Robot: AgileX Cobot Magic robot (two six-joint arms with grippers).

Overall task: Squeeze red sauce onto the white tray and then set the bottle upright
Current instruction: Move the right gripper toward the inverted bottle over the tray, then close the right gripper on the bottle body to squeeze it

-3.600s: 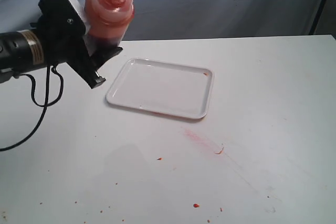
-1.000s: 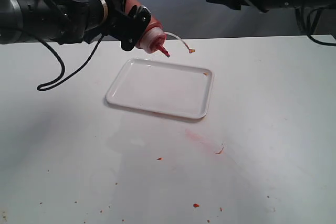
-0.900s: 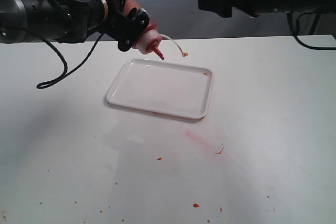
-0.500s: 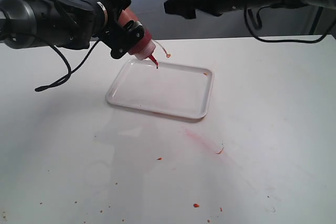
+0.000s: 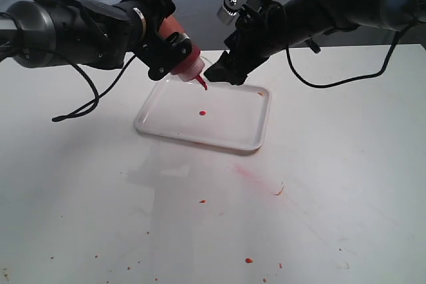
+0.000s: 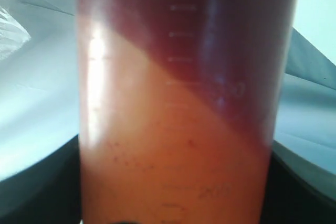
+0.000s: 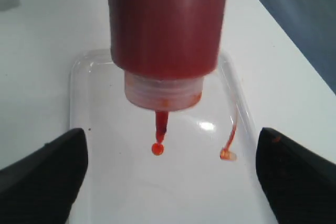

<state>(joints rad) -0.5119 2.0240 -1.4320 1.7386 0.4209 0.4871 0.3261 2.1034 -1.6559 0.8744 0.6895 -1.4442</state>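
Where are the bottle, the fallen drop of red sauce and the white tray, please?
the bottle (image 7: 168,19), right wrist view, on its red-filled body.
the red sauce (image 5: 202,112), exterior view, on the small round drop.
the white tray (image 5: 236,114), exterior view, on its bare floor.

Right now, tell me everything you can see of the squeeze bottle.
The squeeze bottle is translucent plastic, tinted orange-red, with printed measuring marks and dark-red sauce pooled toward its lower end. It is tipped steeply downward above the white tray, its red nozzle pointing at a small sauce blob on the tray. Its tethered cap dangles open beside the nozzle. The left gripper clamps its body; nothing else touches it.
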